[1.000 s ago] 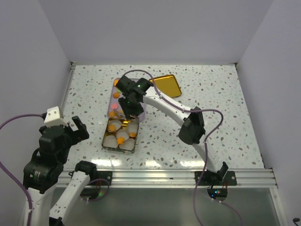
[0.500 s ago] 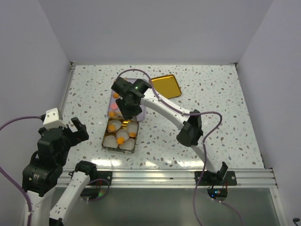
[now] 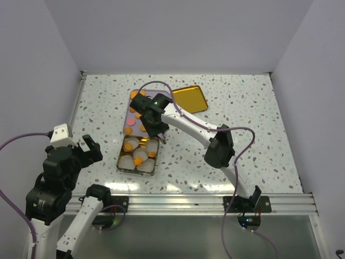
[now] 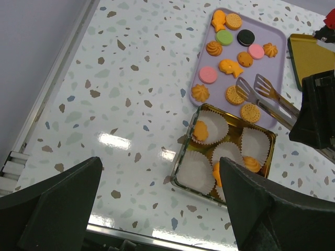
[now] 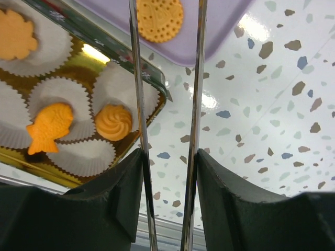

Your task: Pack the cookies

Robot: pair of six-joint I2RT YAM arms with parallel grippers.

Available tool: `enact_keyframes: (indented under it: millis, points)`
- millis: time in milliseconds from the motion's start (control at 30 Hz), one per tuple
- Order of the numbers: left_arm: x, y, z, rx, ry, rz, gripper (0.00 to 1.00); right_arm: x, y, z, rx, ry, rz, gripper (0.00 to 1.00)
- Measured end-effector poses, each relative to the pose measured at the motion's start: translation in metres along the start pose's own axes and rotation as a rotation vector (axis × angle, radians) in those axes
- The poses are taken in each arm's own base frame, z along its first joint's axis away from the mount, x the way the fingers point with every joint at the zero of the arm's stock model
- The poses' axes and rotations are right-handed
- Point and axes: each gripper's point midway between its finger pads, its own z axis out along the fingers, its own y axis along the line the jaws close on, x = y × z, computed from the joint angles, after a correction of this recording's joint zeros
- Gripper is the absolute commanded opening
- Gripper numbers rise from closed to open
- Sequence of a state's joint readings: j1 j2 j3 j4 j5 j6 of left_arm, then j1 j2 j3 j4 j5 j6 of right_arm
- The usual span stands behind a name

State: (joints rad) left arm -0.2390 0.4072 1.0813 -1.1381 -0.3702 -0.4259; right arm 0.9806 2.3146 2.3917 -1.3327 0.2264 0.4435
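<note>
Metal tongs (image 4: 267,97) are clamped in the right gripper (image 5: 166,167). Its fingers press on the two blades, which stand apart. Ahead of this gripper the slotted tips hang over the near end of the lavender tray (image 4: 268,31) that holds most of the cookies (image 4: 208,75). Nothing is between the tips, and whether they touch a cookie I cannot tell. The right wrist view cuts the tips off at its upper edge, and from above the gripper itself hides them. Just to its left sits the gold tin (image 4: 234,121) with white paper cups (image 4: 194,168); three cups carry an orange cookie. The left gripper (image 4: 159,167) is spread wide and holds nothing, well apart from the tin, and one of its fingers covers the tin's near corner.
</note>
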Motion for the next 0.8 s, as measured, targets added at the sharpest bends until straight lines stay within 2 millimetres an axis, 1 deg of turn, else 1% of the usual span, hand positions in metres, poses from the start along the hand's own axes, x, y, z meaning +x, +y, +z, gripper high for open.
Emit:
enact_keyframes:
  millis: [133, 233, 367, 567, 800]
  points:
    - [0.0, 0.0, 0.0, 0.0, 0.001, 0.0, 1.0, 0.008, -0.008, 0.002, 0.034, 0.021, -0.007, 0.46]
    - [0.0, 0.0, 0.0, -0.001, 0.001, 0.001, 1.0, 0.009, -0.009, -0.001, 0.034, 0.018, -0.006, 0.46]
    - [0.001, 0.0, 0.0, -0.001, 0.002, 0.001, 1.0, 0.006, -0.008, -0.012, 0.011, 0.0, 0.0, 0.47]
    - [0.002, 0.0, 0.001, -0.002, 0.006, 0.002, 1.0, -0.009, 0.0, -0.03, -0.045, -0.053, 0.017, 0.47]
    - [0.002, 0.001, 0.0, -0.001, 0.001, 0.001, 1.0, -0.008, 0.003, -0.032, -0.066, -0.048, 0.017, 0.47]
